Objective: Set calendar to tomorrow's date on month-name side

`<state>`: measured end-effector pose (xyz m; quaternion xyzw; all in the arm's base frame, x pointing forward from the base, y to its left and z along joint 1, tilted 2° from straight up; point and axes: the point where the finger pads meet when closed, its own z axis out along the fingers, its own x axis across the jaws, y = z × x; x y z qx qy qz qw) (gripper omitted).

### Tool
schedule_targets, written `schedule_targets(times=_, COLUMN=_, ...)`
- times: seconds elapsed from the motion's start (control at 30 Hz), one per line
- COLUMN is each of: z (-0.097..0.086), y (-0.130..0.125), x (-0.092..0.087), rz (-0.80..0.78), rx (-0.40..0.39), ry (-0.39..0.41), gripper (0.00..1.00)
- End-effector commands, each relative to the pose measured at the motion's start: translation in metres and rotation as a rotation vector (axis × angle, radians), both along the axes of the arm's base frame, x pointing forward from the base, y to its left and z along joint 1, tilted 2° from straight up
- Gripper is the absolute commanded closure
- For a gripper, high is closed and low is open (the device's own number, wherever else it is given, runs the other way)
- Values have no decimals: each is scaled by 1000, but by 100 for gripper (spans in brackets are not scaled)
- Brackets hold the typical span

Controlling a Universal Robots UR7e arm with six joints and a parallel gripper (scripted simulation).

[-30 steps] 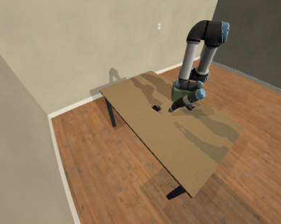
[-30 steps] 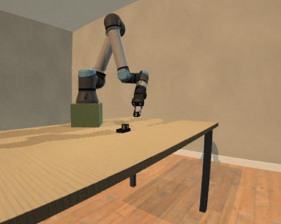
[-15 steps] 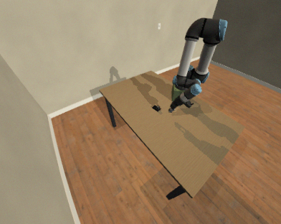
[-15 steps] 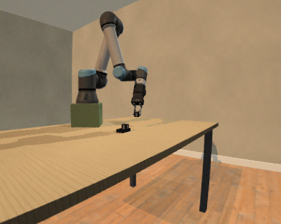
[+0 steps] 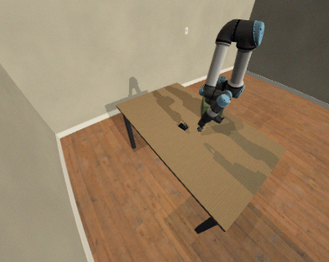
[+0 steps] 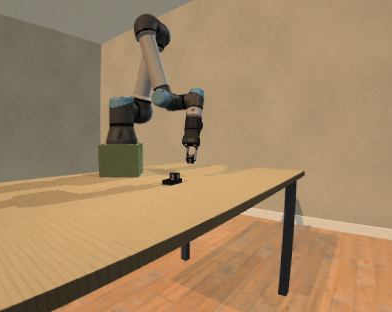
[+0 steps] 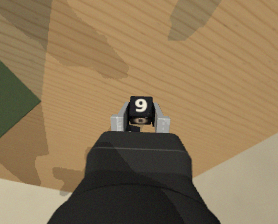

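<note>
We see a bench (image 5: 225, 176) of pale, matt, fine-grained wood, a floor (image 5: 128, 201) of reddish planks with slight sheen, a matt black cube (image 7: 141, 106) with a white numeral, and dull grey metal-looking fingers on the gripper (image 7: 140, 123)
</note>
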<state>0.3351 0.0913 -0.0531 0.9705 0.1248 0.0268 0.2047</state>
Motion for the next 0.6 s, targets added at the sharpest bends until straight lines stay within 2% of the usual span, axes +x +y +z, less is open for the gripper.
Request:
schedule_targets(times=0.0, z=1, y=-1, x=1, rz=4, rx=92, ry=19, gripper=43)
schedule_targets(times=0.57, z=1, y=-1, x=1, rz=6, rx=156, ry=38, gripper=43)
